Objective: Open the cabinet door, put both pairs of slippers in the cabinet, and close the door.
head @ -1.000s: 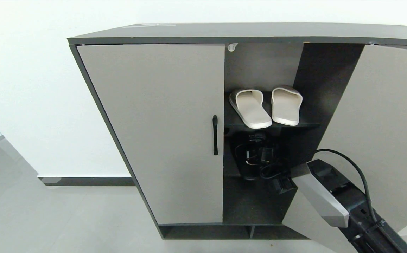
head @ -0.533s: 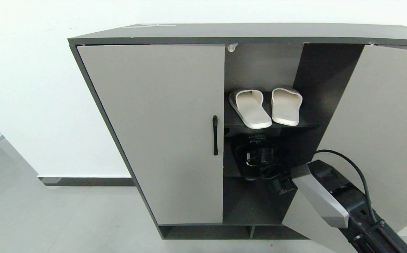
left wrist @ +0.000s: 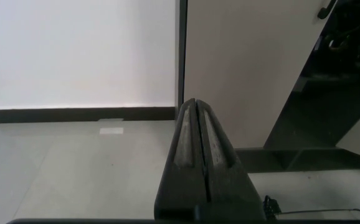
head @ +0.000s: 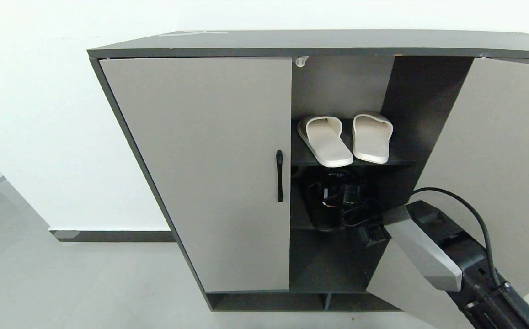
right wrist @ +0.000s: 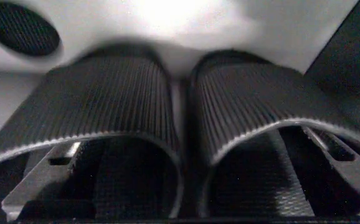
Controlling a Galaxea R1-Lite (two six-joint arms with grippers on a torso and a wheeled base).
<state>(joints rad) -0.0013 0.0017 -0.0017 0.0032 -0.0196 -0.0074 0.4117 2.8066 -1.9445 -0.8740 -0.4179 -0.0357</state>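
Black ribbed rubber slippers (right wrist: 118,99) are at the right gripper's (right wrist: 189,186) open jaws. If bumped, they could be tipped off the dark shelf (head: 298,219) beneath. The left gripper's (left wrist: 195,146) jaws are held closed.

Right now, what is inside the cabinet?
A white pair of slippers lies on the upper shelf, a black pair below it, the right gripper at its front. The closed left door hides that half.

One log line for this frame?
right door open | left door closed | white slippers on upper shelf | black slippers below, right gripper at them | left gripper shut
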